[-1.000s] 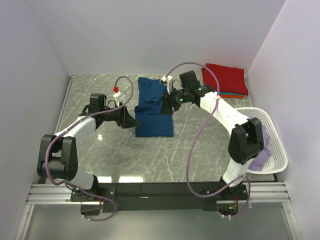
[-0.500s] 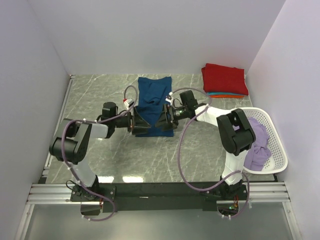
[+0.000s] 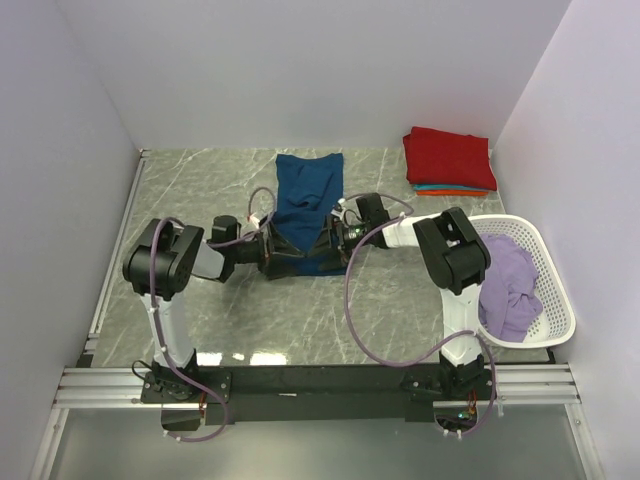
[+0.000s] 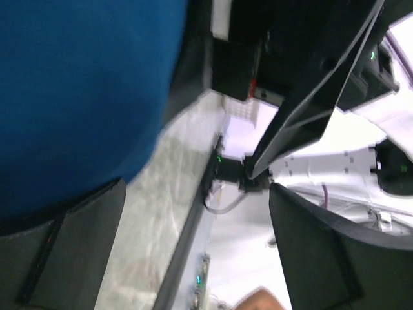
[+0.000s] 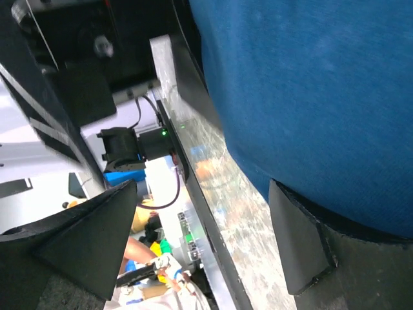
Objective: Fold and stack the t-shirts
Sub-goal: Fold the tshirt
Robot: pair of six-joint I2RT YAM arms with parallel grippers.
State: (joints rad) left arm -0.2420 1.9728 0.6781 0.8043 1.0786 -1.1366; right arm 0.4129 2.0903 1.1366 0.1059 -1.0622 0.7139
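The left end effector (image 3: 268,250) and right end effector (image 3: 330,246) flank the blue t-shirt (image 3: 308,185), fingers spread. It looks mid-fold. Next, both likely pinch its near edge.

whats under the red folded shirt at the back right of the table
Only thin edges show below the red shirt: a teal layer and an orange layer. The rest of each is covered, so their shape cannot be told.

Plain deep-blue t-shirt (image 3: 308,190) is glowing at centre frame. Upper right, the red folded shirt (image 3: 450,155) is showing what may be teal and orange edges beneath. A lilac garment (image 3: 505,285) is filling the white lattice basket (image 3: 553,270); the table (image 3: 200,190) is gleaming grey marble, white-veined.
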